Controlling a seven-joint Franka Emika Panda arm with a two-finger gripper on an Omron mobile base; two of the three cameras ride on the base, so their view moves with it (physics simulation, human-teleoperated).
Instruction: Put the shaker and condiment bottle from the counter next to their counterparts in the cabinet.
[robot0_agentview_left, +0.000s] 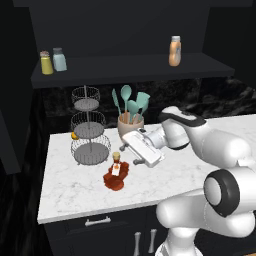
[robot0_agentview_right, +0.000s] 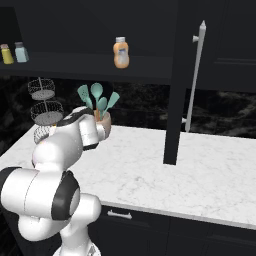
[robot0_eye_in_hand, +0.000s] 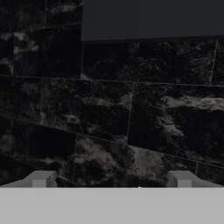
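Note:
The pale teal shaker (robot0_agentview_left: 59, 59) (robot0_agentview_right: 21, 52) stands on the black cabinet shelf (robot0_agentview_left: 135, 67), close beside the yellow shaker (robot0_agentview_left: 46, 62) (robot0_agentview_right: 6, 53). Farther right on the shelf is the slim orange bottle (robot0_agentview_left: 174, 51) (robot0_agentview_right: 120, 53). The dark red condiment bottle (robot0_agentview_left: 116, 172) sits on the white marble counter (robot0_agentview_left: 75, 190) in front of a wire rack. My gripper (robot0_agentview_left: 137, 150) (robot0_eye_in_hand: 111, 181) hovers just right of and above the red bottle, open and holding nothing. It faces the dark backsplash.
A three-tier wire rack (robot0_agentview_left: 89, 127) (robot0_agentview_right: 45, 107) stands at the counter's back left. Beside it, close behind my hand, is a holder of teal utensils (robot0_agentview_left: 131, 122) (robot0_agentview_right: 102, 117). An open dark cabinet door with a long silver handle (robot0_agentview_right: 197, 75) hangs at the right.

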